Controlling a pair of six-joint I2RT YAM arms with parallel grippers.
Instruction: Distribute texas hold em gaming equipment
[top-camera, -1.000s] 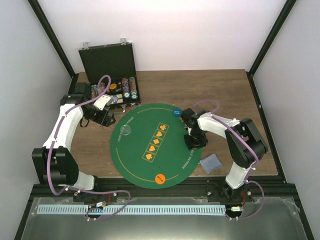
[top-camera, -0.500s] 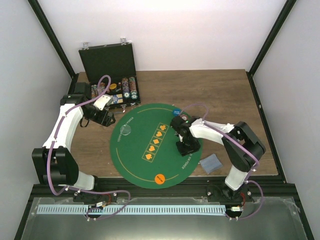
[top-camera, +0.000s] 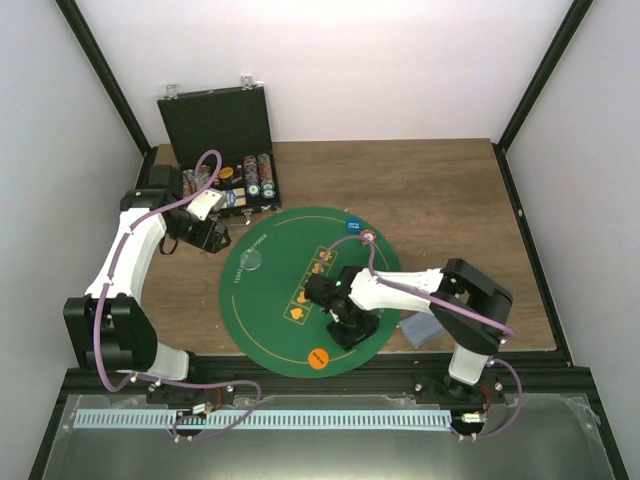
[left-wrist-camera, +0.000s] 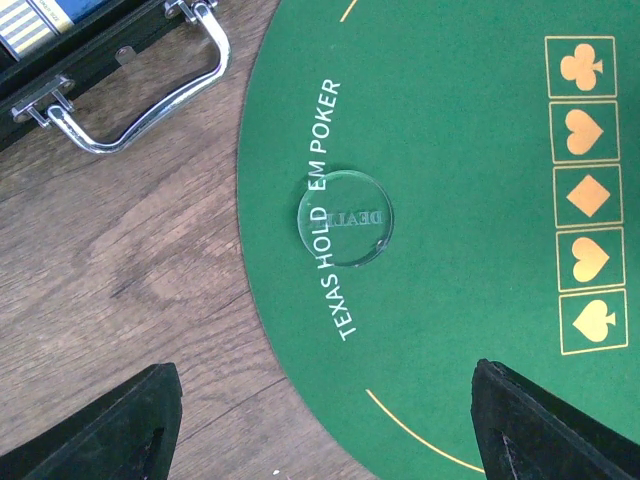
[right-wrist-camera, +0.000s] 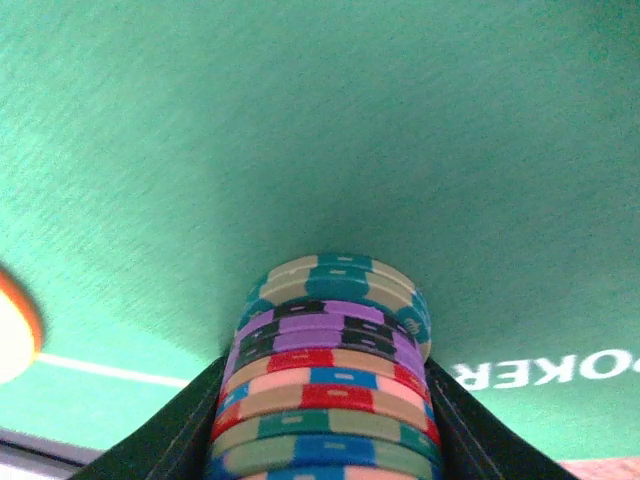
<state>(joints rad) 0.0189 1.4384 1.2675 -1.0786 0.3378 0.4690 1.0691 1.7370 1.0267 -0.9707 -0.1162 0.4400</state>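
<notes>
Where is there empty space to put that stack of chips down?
Bare tabletop stretches beyond the green mat, right of the black case. On the mat, felt is free between the clear disc and the orange disc. It's crowded around the case.

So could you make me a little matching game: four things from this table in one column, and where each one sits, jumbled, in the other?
Things:
1. clear disc
2. orange disc
3. chip stack
4. black case

Places:
A. far left corner of the table, lid up
B. held in the right gripper
C. near edge of the green mat
D. on the mat's white lettering

Pairs: 1-D, 2-C, 3-B, 4-A.
</notes>
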